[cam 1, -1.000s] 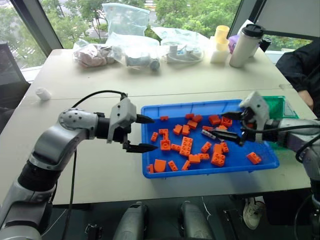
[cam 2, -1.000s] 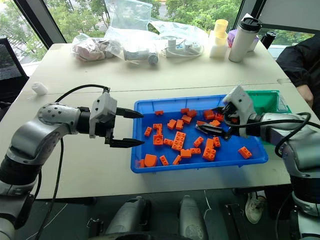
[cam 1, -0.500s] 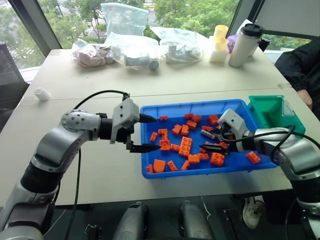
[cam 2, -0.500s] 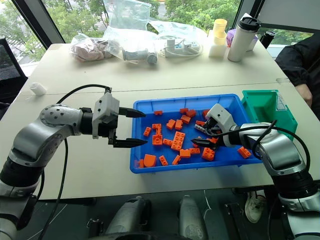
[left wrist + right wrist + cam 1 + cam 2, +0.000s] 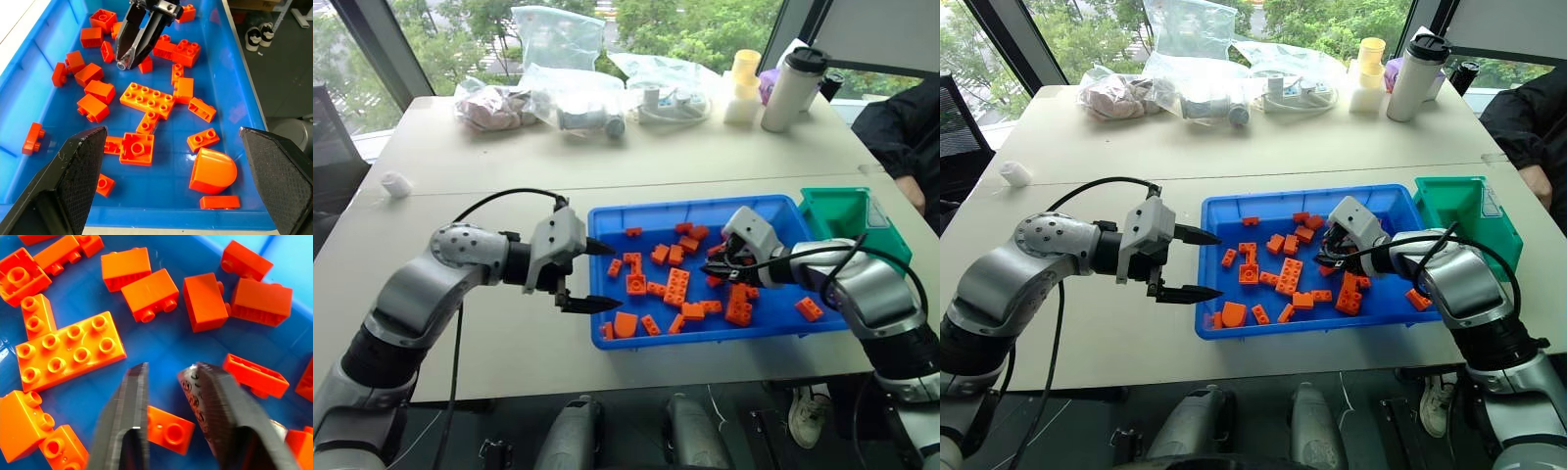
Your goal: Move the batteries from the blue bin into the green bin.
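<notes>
— On the left side of the table (image 5: 607,166), what do you list first?

— Item one: the left gripper (image 5: 605,276). Jaws spread wide, nothing between them. It hangs just outside the left end wall of the blue bin (image 5: 656,209), pointing in across it.

— Item two?

— The blue bin itself. Shallow, low walls, its floor scattered with orange bricks (image 5: 677,286). I can't make out any loose batteries among them from where I stand.

— And further right?

— Item three: the right gripper (image 5: 123,56), reaching low into the right half of the blue bin. Its jaws are still closing on one battery (image 5: 193,389). A silver end cap shows at the fingertips, and the dark body lies against the inner face of one finger. The long axis seems to run along the fingers, not across them. I'd call that a narrow hold, one that could slip.

— Last entry?

— Item four: the green bin (image 5: 847,220), just beside the right end wall of the blue bin. It's open at the top, and I see nothing inside it.

— So which way does the battery have to go?

— To the robot's right of where it lies, up over the blue wall and into the green bin. The right arm is much the nearer, and the left one is well apart from it.
</notes>
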